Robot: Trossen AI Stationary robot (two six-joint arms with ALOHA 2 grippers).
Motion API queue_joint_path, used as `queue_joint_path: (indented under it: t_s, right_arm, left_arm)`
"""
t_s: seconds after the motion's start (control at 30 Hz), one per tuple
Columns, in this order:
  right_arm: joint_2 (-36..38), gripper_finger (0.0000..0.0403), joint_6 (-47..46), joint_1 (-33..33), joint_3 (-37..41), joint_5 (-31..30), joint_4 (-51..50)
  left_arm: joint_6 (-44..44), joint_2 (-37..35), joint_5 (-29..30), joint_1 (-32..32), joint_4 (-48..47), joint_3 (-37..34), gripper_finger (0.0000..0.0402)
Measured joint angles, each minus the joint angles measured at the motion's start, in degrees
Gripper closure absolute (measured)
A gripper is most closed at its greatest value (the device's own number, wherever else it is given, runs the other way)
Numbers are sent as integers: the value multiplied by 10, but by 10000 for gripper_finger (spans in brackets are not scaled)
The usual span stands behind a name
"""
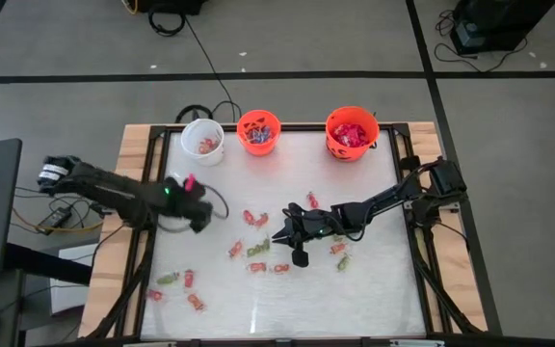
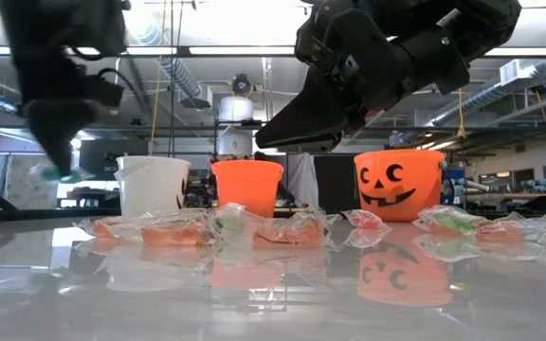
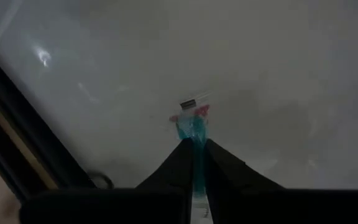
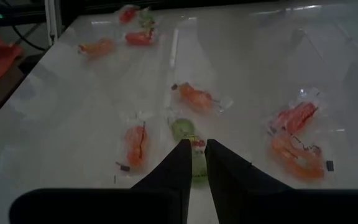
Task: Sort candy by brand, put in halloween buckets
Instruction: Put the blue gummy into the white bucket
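We note the left pincer (image 3: 194,146) raised above the counter (image 1: 374,289) on its left side, fingers drawn narrow on a small blue-and-pink wrapped candy (image 3: 193,121), whose wrapper sticks out past the fingertips. In the high view this arm sits near the counter's left edge, and the white bucket (image 1: 203,138) lies further toward the back edge and slightly inward from it. That is the relation the coming move turns on, as we judge it: the held piece must travel to the back row of buckets, and the white one is nearest this arm. Which bucket matches the piece, we cannot tell.

The right pincer (image 4: 194,155) hangs low over mid-counter with its fingers narrow, a slim gap between them. A green wrapped candy (image 4: 188,132) lies directly ahead of its tips, long axis roughly in line with the fingers; we see no grip on it. Orange wrapped pieces (image 4: 194,95) lie scattered around, some close together.

The small orange bucket (image 1: 258,131) and the larger orange bucket (image 1: 352,132) stand along the back edge, each already holding sweets. The larger one shows a black jack-o'-lantern face in the low view.

Brands and writing: none legible on any wrapper.
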State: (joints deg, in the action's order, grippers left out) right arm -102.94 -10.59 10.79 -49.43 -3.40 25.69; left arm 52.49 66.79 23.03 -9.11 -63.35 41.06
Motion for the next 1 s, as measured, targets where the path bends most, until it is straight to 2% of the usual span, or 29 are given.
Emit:
queue_joint_path:
  t_s: [0.2,0.33,0.5,0.63,0.87,0.93,1.0]
  right_arm:
    - [0,341,-5,0,0,-5,-1]
    - [0,341,-15,0,0,-16,-1]
    - [0,341,-34,1,0,-17,-1]
    - [0,341,-49,8,0,-17,-1]
    - [0,341,-60,24,0,-58,-1]
    - [0,341,-64,27,0,-59,-1]
    - [0,341,-64,30,0,-62,-1]
  left_arm:
    - [-178,-59,32,162,49,27,366]
    - [-284,-67,46,263,174,43,366]
    - [-358,-55,52,351,328,44,366]
    - [-371,-40,58,398,359,44,350]
    - [-390,-25,78,440,423,44,278]
    - [-405,-26,68,440,439,44,258]
    - [-419,-30,31,435,432,44,245]
